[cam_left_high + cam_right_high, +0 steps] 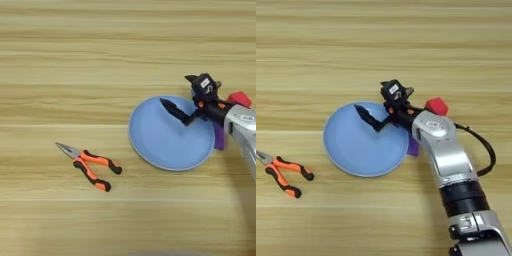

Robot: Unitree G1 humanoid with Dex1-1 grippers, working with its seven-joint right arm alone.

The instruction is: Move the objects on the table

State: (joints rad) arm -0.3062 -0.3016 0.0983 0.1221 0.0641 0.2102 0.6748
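Gripper [378, 105] sits over the upper right part of the plate [351, 150], fingers spread wide: one finger [368, 118] points out over the plate, the other is up by the rim near the black wrist block. Nothing between them, so empty. Can't tell if the lower fingertip touches the plate or hovers.

Plate lies flat mid-table [75, 60]. Red cube [436, 106] is just right of the plate, right beside the forearm [443, 150]. Purple bar [219, 137] pokes out under the forearm at the plate's right edge, mostly hidden. Pliers [90, 165] lie well left of the plate, handles slightly apart. No glue stick visible in either view.

Risks, as I judge them: the forearm is crowded against cube and bar, so any sweep or retreat could knock either away. A finger dragging on the plate could slide it. The bar is hard to reach cleanly from here, since the arm covers it.
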